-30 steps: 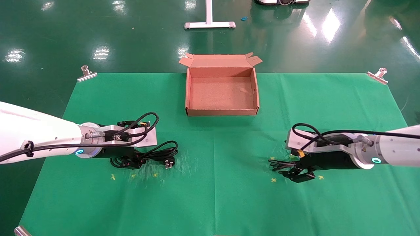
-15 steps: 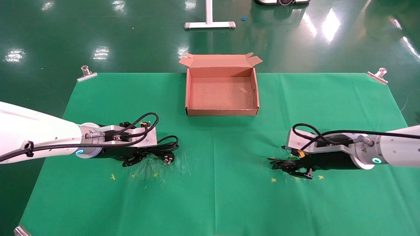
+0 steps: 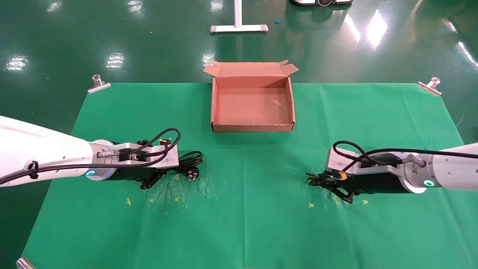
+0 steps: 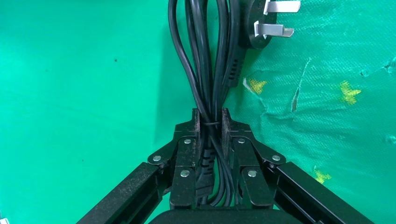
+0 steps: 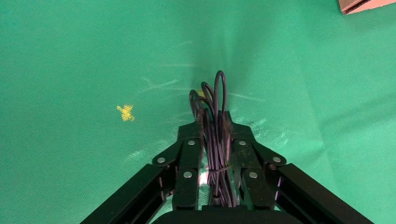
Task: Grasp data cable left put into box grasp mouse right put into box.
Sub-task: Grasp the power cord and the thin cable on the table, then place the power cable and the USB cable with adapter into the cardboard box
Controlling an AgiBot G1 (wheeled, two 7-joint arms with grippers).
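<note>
The data cable is a thick black looped cord on the green cloth at the left, with its pronged plug beside it. My left gripper is shut on the cable bundle, seen clearly in the left wrist view, with the cable and plug reaching out past the fingers. My right gripper is shut on the mouse's thin black cord bundle at the right. The mouse body is hidden under the gripper. The open brown box stands empty at the middle back.
Metal clips pin the green cloth at the back corners. Small yellow marks dot the cloth near both grippers. A white stand base sits on the floor beyond the table. A corner of the box shows in the right wrist view.
Both grippers have closed: the left on the thick cable bundle, whose loops drew in, the right on the thin cord bundle. Both arms stay in place.
</note>
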